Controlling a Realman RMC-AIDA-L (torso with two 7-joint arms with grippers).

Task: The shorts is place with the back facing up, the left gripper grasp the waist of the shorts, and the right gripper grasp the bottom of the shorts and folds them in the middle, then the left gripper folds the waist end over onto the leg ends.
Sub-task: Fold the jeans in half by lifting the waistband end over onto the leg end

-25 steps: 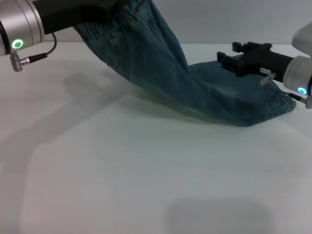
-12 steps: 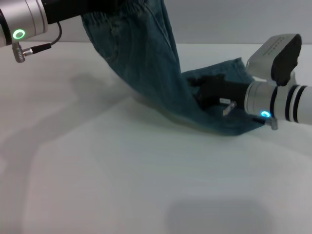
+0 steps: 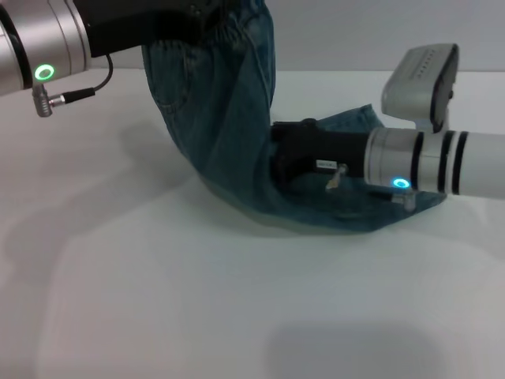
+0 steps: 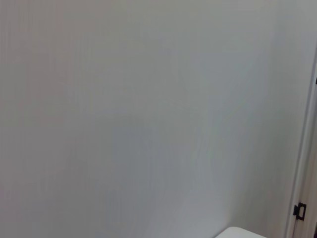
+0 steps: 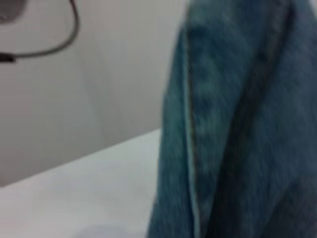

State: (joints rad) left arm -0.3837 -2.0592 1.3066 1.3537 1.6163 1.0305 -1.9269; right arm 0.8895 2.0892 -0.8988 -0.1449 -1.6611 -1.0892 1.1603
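The faded blue-green denim shorts (image 3: 229, 134) hang from my left gripper (image 3: 201, 16) at the top left, which is shut on the ruffled waist of the shorts (image 3: 241, 28). From there the cloth drops to the table and runs right, where the leg ends (image 3: 359, 120) lie flat. My right gripper (image 3: 284, 154) reaches in from the right just above that flat part, its black tip against the hanging cloth at the bend. The right half of the right wrist view is filled by hanging denim (image 5: 237, 124) seen close up. The left wrist view shows mostly a wall.
The white table (image 3: 158, 300) spreads in front of and to the left of the shorts. My right arm's white forearm (image 3: 442, 162) lies across the leg part. The left arm's cable (image 3: 79, 93) dangles at the top left.
My right gripper has slid left over the lying leg part to the hanging cloth. The lifted waist has shifted slightly right, and the cloth on the table has bunched leftward.
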